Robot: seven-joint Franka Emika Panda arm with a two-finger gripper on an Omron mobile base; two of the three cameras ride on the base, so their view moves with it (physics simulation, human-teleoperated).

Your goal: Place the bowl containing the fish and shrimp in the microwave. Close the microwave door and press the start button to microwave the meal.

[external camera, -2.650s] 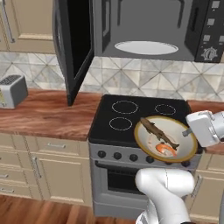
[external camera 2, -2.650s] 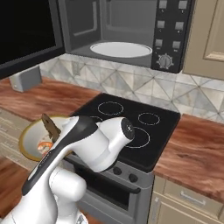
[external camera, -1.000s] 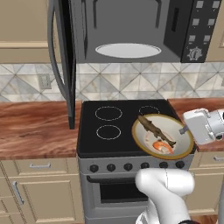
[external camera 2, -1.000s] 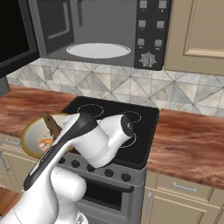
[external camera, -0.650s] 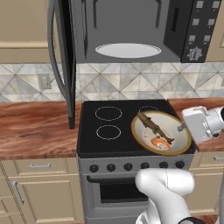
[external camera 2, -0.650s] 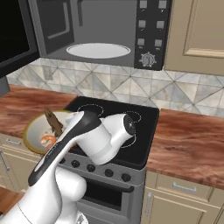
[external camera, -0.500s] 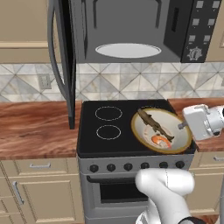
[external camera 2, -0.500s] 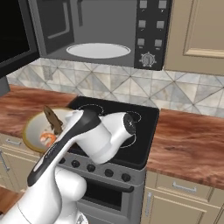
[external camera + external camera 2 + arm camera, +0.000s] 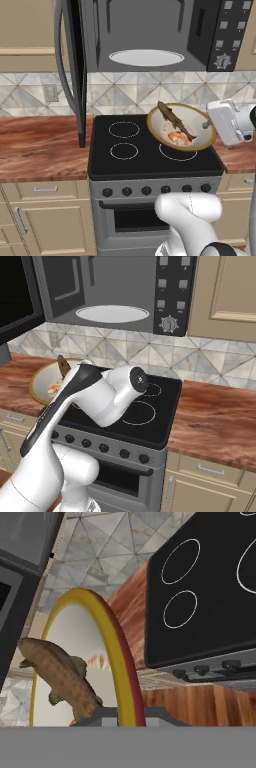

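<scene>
The cream bowl (image 9: pixel 192 143) with its golden-tan rim hangs tilted above the black stove's right burners, below the open microwave (image 9: pixel 150 30). My gripper (image 9: pixel 207 125) is shut on the bowl's right rim. The dark brown fish (image 9: pixel 175 120) lies across the bowl with its head over the upper rim, and the orange shrimp (image 9: pixel 175 137) sits low inside. In the hand view the rim (image 9: pixel 114 643) runs up from my gripper (image 9: pixel 125 716), with the fish (image 9: pixel 61 673) left of it. From the right base view the bowl (image 9: pixel 44 377) and fish (image 9: pixel 63 364) peek out behind my arm. The microwave door (image 9: pixel 70 70) stands swung out at left.
The stove (image 9: pixel 150 160) has several burner rings and a row of knobs on its front. Wooden counters (image 9: pixel 40 155) flank it on both sides. Inside the microwave lies a white round plate (image 9: pixel 146 57); its button panel (image 9: pixel 227 35) is at right. Beige cabinets (image 9: pixel 225 291) hang beside it.
The bowl has risen off the stove's front right toward the microwave, the fish keeping its place in it. The grip on the rim holds.
</scene>
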